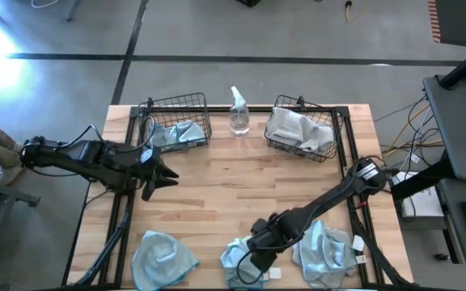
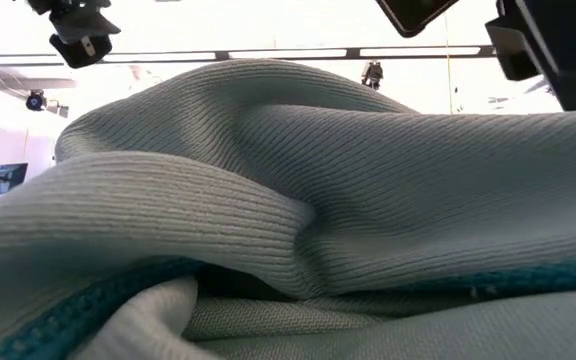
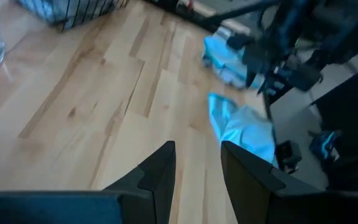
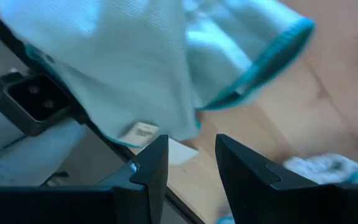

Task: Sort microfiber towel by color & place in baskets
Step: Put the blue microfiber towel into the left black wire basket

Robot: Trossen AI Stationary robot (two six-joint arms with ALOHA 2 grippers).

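My right gripper (image 1: 252, 260) is hovering open over teal towel (image 1: 241, 257) at near table edge (image 1: 209, 284); left gripper (image 1: 167, 173) is waiting open over bare middle.

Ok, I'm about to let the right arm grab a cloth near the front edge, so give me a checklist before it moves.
1. Right gripper fingers open: ok.
2. Right gripper over the middle teal cloth at the front edge: ok.
3. Fingers empty: ok, nothing between them in the right wrist view.
4. Left gripper parked clear, by the left basket: ok.
5. Right basket has room: cannot tell; pale cloths already fill much of it.
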